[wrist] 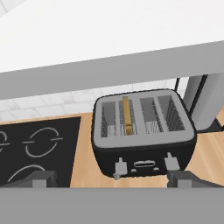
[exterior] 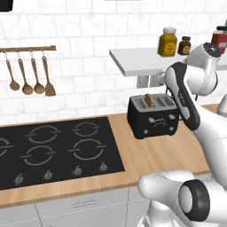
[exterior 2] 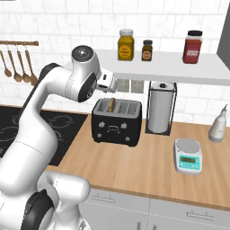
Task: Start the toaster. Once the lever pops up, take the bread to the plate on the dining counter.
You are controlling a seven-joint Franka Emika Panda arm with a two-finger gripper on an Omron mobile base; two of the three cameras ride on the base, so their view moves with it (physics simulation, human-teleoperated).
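Note:
The black four-slot toaster (exterior: 153, 116) (exterior 2: 116, 121) (wrist: 144, 131) stands on the wood worktop against the tiled wall. One brown slice of bread (exterior: 150, 100) (exterior 2: 111, 105) (wrist: 127, 114) sits upright in its second slot from the left, its top edge poking out. Two small pale levers (wrist: 119, 167) show on the front face. My gripper (wrist: 113, 179) hovers in front of the wall shelf, above and in front of the toaster, aimed down at it. It is open, with its tips wide apart and nothing between them. The plate and the dining counter are out of view.
A white wall shelf (exterior 2: 179, 67) with jars hangs just in front of my hand. A paper towel holder (exterior 2: 161, 108) stands right of the toaster, with a kitchen scale (exterior 2: 187, 155) and a white bottle (exterior 2: 218, 125) beyond. The black hob (exterior: 53, 150) lies to the left, under hanging wooden spoons (exterior: 31, 73).

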